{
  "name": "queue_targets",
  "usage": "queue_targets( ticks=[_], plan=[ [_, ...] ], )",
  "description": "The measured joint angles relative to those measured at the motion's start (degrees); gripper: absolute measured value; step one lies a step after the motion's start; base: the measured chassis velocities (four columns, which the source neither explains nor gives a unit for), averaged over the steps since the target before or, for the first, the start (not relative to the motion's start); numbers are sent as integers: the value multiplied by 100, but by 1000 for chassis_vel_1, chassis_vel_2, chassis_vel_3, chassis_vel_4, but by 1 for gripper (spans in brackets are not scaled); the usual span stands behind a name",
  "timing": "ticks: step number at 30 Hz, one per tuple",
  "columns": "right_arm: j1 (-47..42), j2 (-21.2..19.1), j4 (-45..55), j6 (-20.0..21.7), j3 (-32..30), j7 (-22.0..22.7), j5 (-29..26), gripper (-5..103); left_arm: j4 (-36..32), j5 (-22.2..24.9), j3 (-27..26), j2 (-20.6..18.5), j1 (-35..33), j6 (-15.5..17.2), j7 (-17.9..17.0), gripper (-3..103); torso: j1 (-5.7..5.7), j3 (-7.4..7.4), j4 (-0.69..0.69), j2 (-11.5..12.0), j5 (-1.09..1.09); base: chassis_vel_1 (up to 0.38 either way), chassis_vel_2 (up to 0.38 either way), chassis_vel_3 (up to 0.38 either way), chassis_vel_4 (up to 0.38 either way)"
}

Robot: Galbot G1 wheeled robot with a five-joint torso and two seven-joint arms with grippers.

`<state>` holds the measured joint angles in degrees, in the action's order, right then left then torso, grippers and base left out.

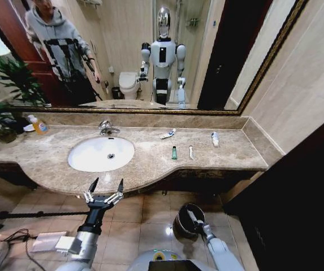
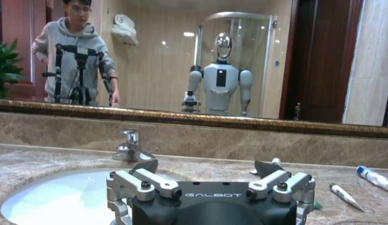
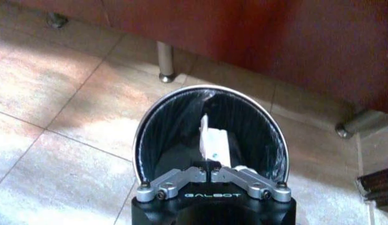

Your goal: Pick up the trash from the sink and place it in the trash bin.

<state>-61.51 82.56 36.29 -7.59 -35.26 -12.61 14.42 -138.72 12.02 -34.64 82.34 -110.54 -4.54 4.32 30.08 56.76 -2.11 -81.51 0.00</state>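
The white oval sink [image 1: 88, 161] [image 2: 49, 197] sits in the beige marble counter and its basin looks bare. Trash lies on the counter to its right: a white tube [image 1: 168, 134], a tiny green bottle [image 1: 174, 152], a thin white stick [image 1: 191, 152] [image 2: 344, 195] and another tube [image 1: 215, 138] [image 2: 374, 177]. My left gripper [image 1: 107, 185] [image 2: 208, 166] hangs open just before the counter's front edge, facing the basin. Low on the floor, my right gripper [image 1: 194, 217] [image 3: 211, 161] is shut on a white wrapper [image 3: 214, 143] above the mouth of the black trash bin [image 1: 180, 226] [image 3: 169, 126].
A chrome faucet [image 1: 106, 129] [image 2: 130, 146] stands behind the basin. An orange soap bottle [image 1: 39, 125] and a plant [image 1: 3, 107] occupy the counter's left end. A dark cabinet [image 1: 297, 192] walls the right. Cables [image 1: 3, 237] lie on the floor at left. Metal legs [image 3: 163, 61] stand behind the bin.
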Motion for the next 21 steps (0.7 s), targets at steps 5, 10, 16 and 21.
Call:
queue_targets(
  ticks=[5, 10, 16, 21],
  plan=[
    [125, -1, -233, -28, -3, 54, 15, 12, 0, 0, 0, 0, 0, 0, 0, 100, 0, 0, 0, 0, 0, 0, 0, 0, 0],
    [162, -4, -271, -30, 0, 55, 37, 28, 0, 0, 0, 0, 0, 0, 0, 100, 0, 0, 0, 0, 0, 0, 0, 0, 0],
    [137, 8, -202, -30, 2, 56, 85, 56, 0, 0, 0, 0, 0, 0, 0, 100, 0, 0, 0, 0, 0, 0, 0, 0, 0],
    [54, 18, -39, -32, 2, 82, 125, 72, 0, 0, 0, 0, 0, 0, 0, 100, 0, 0, 0, 0, 0, 0, 0, 0, 0]
  ],
)
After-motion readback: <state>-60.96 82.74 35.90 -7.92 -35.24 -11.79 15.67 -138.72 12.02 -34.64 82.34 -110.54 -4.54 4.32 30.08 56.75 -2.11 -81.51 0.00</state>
